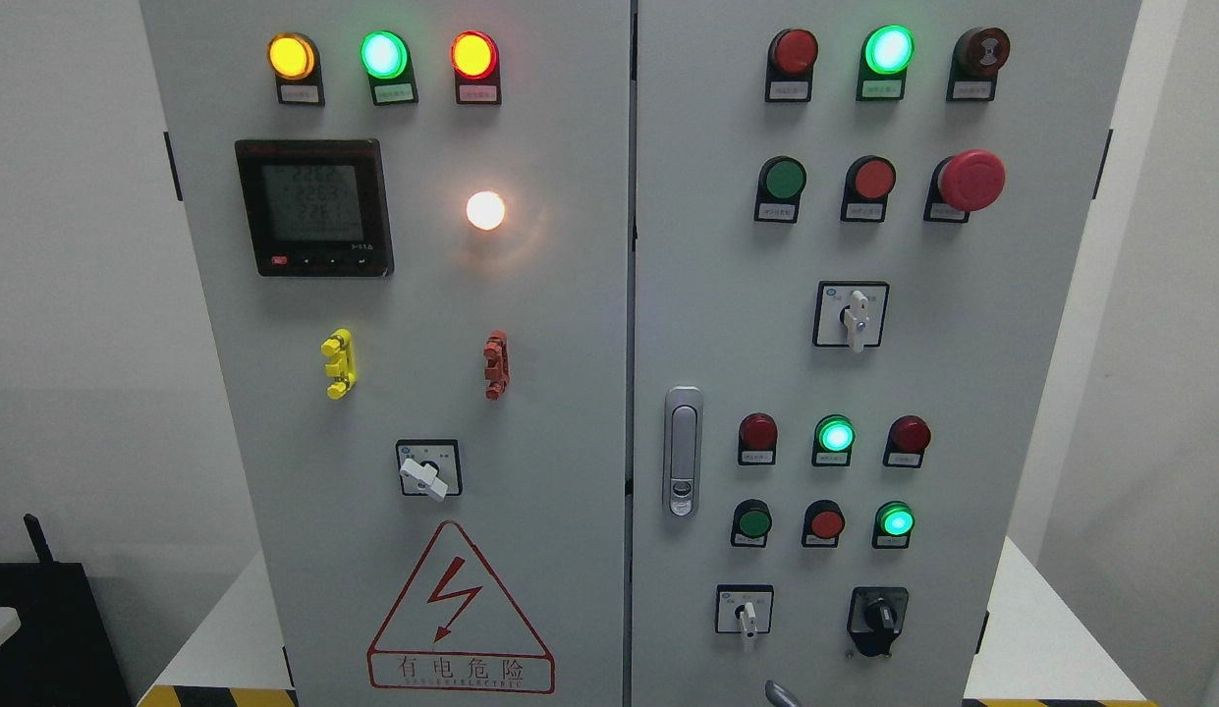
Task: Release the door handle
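Note:
The silver door handle (682,452) sits flush and upright on the left edge of the right cabinet door (1012,393), with nothing touching it. Both doors look closed, and a narrow dark seam (631,295) runs between them. A small grey curved tip (781,694), probably a finger of a hand, pokes up at the bottom edge, well below and right of the handle. No arm shows, so I cannot tell which side it comes from.
The left door (530,344) carries lit lamps, a meter display (314,206), yellow and red clips, a rotary switch and a warning triangle (460,614). The right door has pushbuttons, a red emergency stop (970,180) and selector switches. White walls flank the cabinet.

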